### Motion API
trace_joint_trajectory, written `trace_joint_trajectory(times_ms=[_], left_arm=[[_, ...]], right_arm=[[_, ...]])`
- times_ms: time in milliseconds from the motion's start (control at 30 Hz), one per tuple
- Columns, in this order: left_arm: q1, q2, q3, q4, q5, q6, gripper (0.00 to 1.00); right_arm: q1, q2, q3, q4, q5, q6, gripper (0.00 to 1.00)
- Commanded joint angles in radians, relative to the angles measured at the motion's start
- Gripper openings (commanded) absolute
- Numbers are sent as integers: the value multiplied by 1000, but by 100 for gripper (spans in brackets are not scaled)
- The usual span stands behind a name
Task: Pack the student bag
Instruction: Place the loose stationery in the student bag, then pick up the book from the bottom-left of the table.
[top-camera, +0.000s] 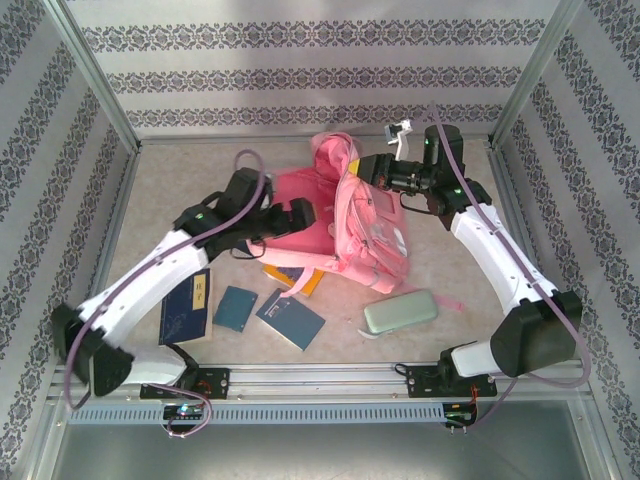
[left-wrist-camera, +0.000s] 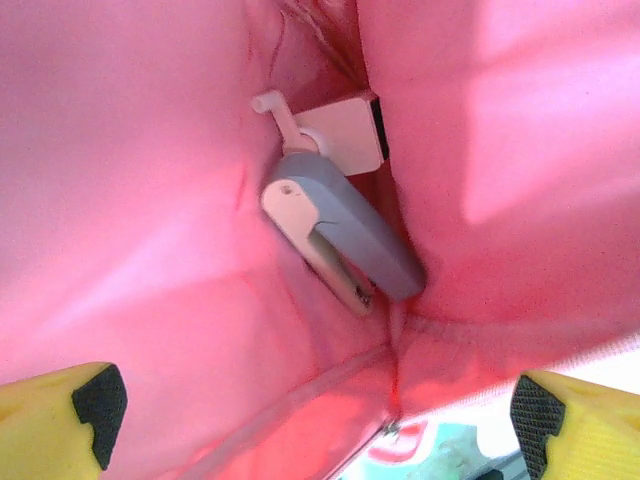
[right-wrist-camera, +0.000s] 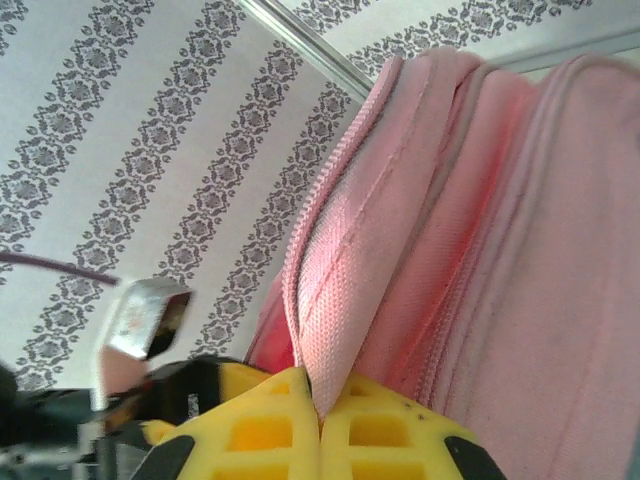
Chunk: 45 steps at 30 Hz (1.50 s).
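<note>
Your table (top-camera: 180, 180) carries the student bag (top-camera: 350, 215) at its far middle, slumped, with its opening towards the left arm. Your left gripper (left-wrist-camera: 315, 410) is inside the pink lining, jaws wide apart, holding nothing. Your right gripper (right-wrist-camera: 320, 425) is clamped together on the bag's zip-edged rim. Towards the near-left edge lie a dark blue book (top-camera: 187, 305), a blue notebook (top-camera: 290, 318) and a small teal book (top-camera: 235, 308). A pale green pencil case (top-camera: 399, 312) lies near the near edge, right of centre. A grey-and-white clip-like object (left-wrist-camera: 340, 240) rests inside the bag.

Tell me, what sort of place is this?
Probably a robot test booth: patterned wall panels in a metal frame enclose a table, two arms are bolted to a rail at its near edge, and a pink backpack and books lie on it.
</note>
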Motion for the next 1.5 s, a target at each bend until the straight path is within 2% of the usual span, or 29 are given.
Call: trace_joint_trajectory(times_ms=[0,167,333,500,767,933,1100,1233,1467], left_arm=[[65,-107,-109,-440,-209,-30,100],[137,-188,-322,-428,-166,13,100],[137,-198,-394,-383,-157,40,100],[129,-109,-436,-350,-145,59,100],[-9,68,-381,-352,-256,64,100],[-61,175,-377,-307,-262,50,95],[-63,265,-414,-223,-229,50,82],[-63,345,-439,-152,-189,64,66],[-61,398,-436,-110,-160,83,27]], right_arm=[[-9,26,2,-106,238,-102,0],[10,34,6,-149,293,-132,0],[31,57,13,-182,304,-154,0],[41,56,11,-204,318,-170,0],[38,44,-34,-192,312,-166,0],[38,44,-54,-181,307,-165,0],[35,50,-63,-177,294,-165,0],[36,50,-72,-174,290,-166,0],[35,41,-86,-171,289,-171,0]])
